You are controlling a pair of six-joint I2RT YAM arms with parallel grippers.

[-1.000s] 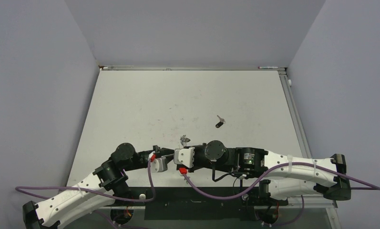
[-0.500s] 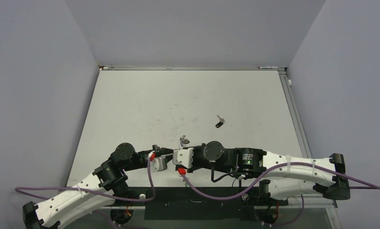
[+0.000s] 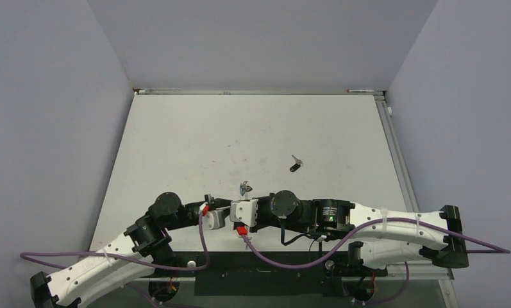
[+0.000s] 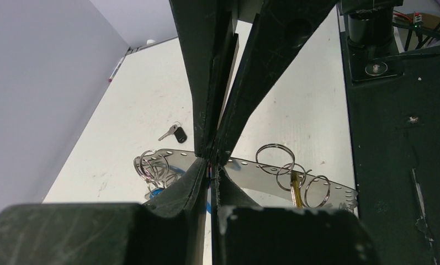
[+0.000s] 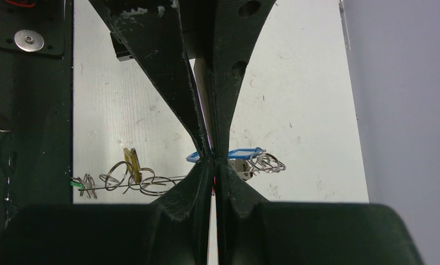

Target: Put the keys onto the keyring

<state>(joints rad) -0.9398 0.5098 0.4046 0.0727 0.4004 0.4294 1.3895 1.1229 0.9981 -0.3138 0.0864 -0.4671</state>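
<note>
From above, the left hand (image 3: 224,205) and right hand (image 3: 240,206) meet nose to nose over the near part of the counter (image 3: 188,141). A bunch of keys (image 3: 244,188) is held up between them. A black key (image 3: 295,166) lies alone, well apart toward the middle.

On the left wrist camera, the left hand's fingers are pressed together, pinching the keyring (image 4: 242,167), a thin grey band running out on both sides of the tips. The right hand comes in from the top, tips meeting at the same spot. Small rings (image 4: 274,159) and a yellow tag (image 4: 296,185) hang on the band to the right.

On the right wrist camera, the right hand is squeezed tight, with a blue tag (image 5: 245,151) just beyond the tips. The keyring shows as a thin line with rings and a yellow tag off to the left.
</note>
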